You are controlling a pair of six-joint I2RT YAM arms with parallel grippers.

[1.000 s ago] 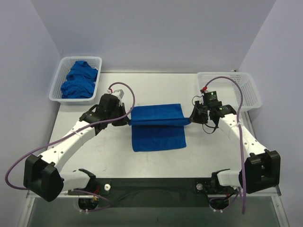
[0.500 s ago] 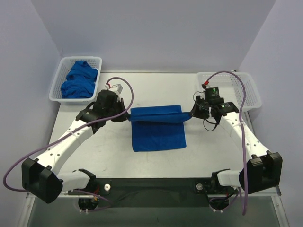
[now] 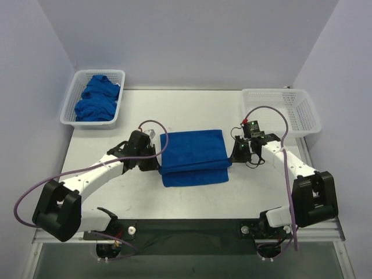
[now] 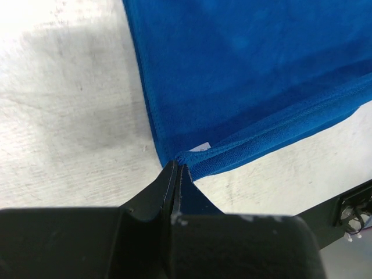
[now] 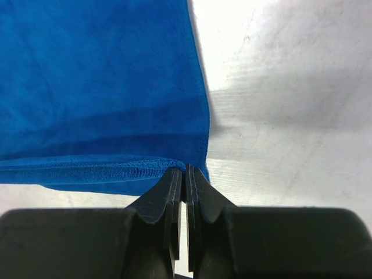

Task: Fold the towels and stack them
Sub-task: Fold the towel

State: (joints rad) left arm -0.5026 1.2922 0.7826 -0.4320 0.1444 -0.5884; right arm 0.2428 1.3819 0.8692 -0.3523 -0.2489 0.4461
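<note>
Top external view: the blue towel (image 3: pixel 193 152) is seen at mid-table (image 3: pixel 192 110). Its folded-over layer has been drawn nearer than half a second ago, so only a narrow near strip of the lower layer is left uncovered. The left gripper (image 3: pixel 158 164) and right gripper (image 3: pixel 232 156) are clenched on the upper layer's left and right corners. Crumpled towels (image 3: pixel 96 99) are held in the far-left basket (image 3: pixel 68 104).
</note>
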